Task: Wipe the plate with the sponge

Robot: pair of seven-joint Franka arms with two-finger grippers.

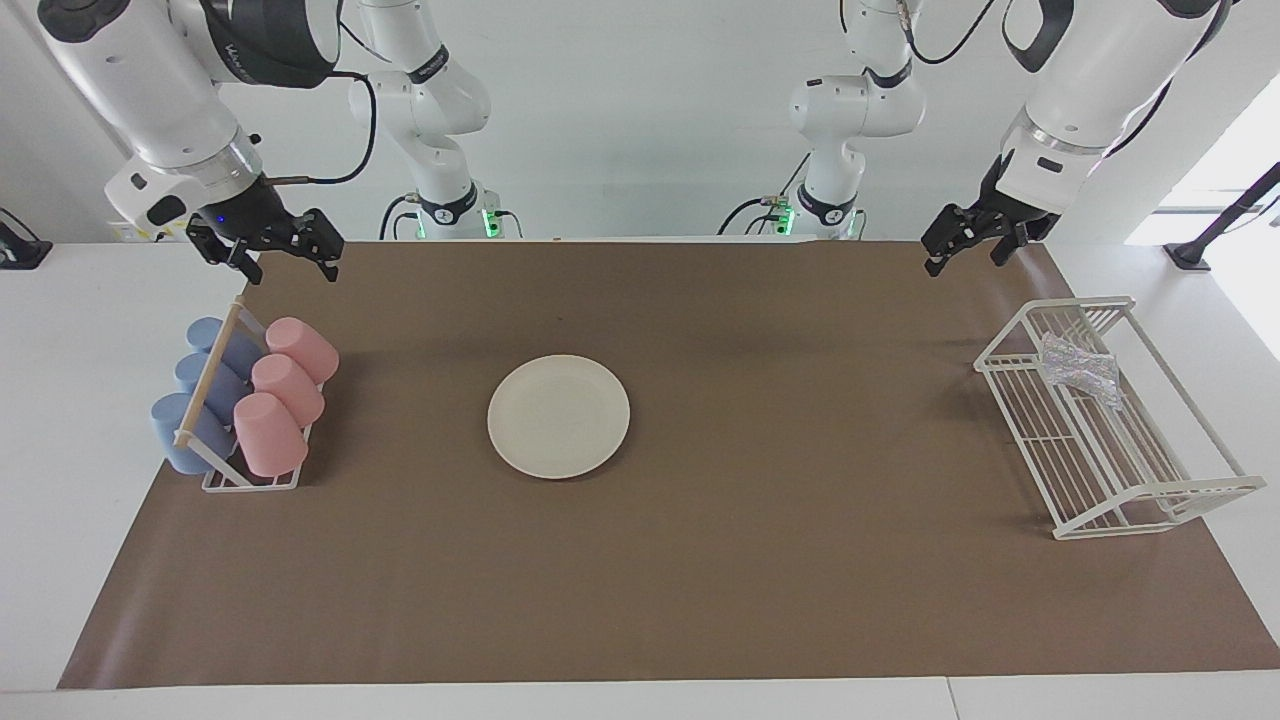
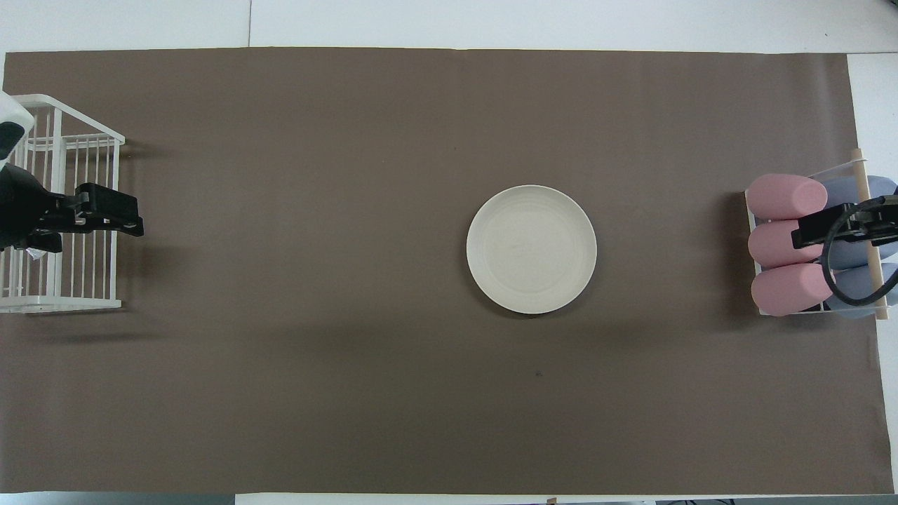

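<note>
Left hand (image 1: 964, 245) hung open and empty above the wire rack (image 1: 1102, 455) holding the sponge (image 1: 1078, 365); right hand (image 1: 283, 258) open over cups; plate (image 1: 558, 416) untouched.

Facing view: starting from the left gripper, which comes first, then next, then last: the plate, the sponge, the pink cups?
From the left gripper, raised over the mat's edge at its own end of the table:
1. Sponge, in the white rack at that same end.
2. Plate, flat at mid-table.
3. Pink cups, in the holder at the right arm's end, under the right gripper.
</note>
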